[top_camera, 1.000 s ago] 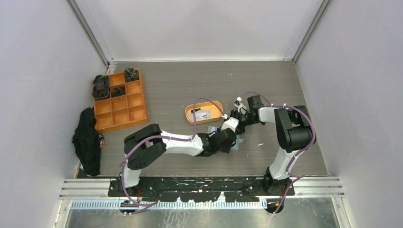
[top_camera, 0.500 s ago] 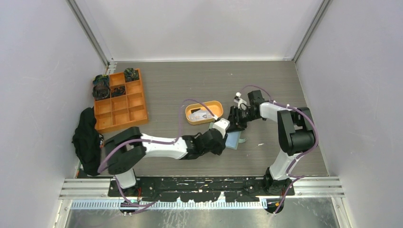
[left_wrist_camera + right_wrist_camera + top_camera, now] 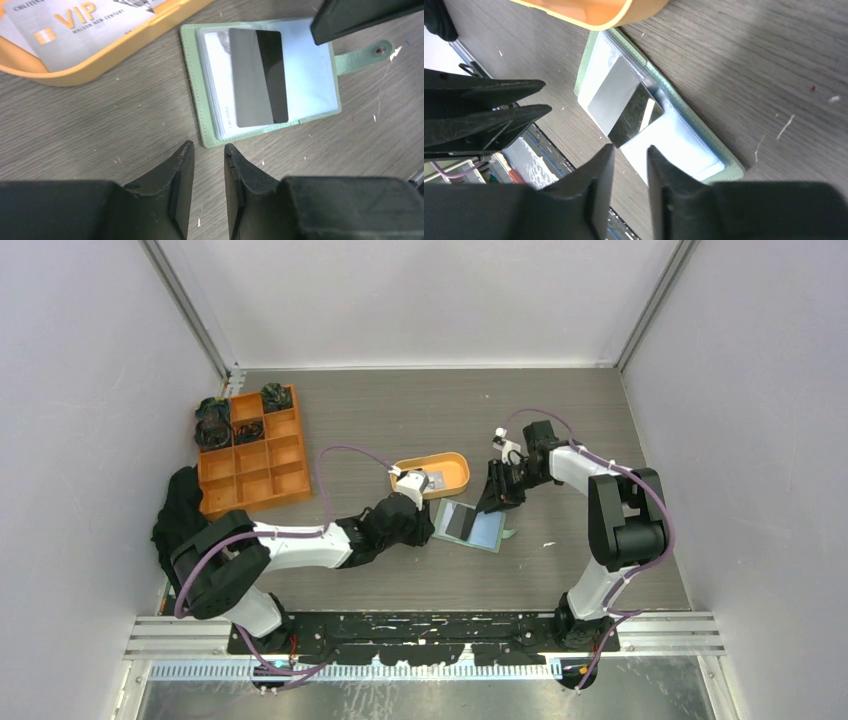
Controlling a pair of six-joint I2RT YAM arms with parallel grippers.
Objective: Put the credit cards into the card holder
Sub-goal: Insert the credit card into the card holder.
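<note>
The left fingers (image 3: pixel 183 162), slightly parted and empty, are hovering just beside the card holder (image 3: pixel 312 75), which is lying open on the worktop (image 3: pixel 100 130) with a black-striped credit card (image 3: pixel 257 77) on it. The right fingers (image 3: pixel 603 167), narrowly parted and empty, are hanging over it, the orange tray (image 3: pixel 100 65) sitting just beyond.

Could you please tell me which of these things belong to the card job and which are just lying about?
Job: card holder, striped card on it, VIP card in the orange tray.
Lying about: grid organiser, black cloth.
</note>
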